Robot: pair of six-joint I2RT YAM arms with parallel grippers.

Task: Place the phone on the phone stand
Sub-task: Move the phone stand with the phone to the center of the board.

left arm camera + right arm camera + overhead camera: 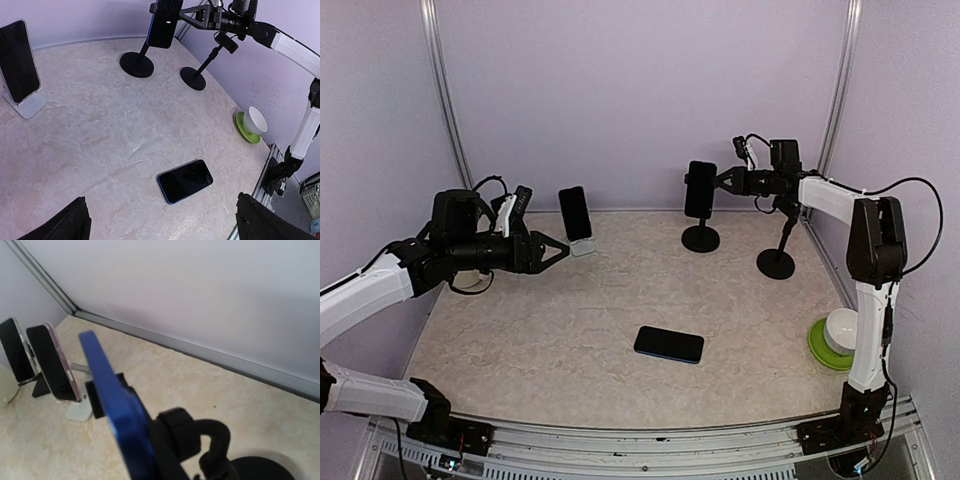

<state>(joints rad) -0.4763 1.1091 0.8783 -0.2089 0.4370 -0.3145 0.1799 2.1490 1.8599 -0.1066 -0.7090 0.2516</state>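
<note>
Blue-edged, black-screened smartphone (699, 188): upright against the head of a black round-based pole stand (700, 239) near the back wall. Right gripper (718, 183): jaws narrow, pinched on that phone's right edge. Second black smartphone (669, 344): flat, screen up, mid-table on the beige marbled tabletop (570, 320). Spare black pole stand (776, 262): just right of the first. Left gripper (560, 250): jaws wide, holding nothing, beside a white wedge stand (582, 247) bearing a third phone (575, 212).

white bowl (840, 328) on green saucer (817, 346), marbled beige tabletop (540, 330)
</note>
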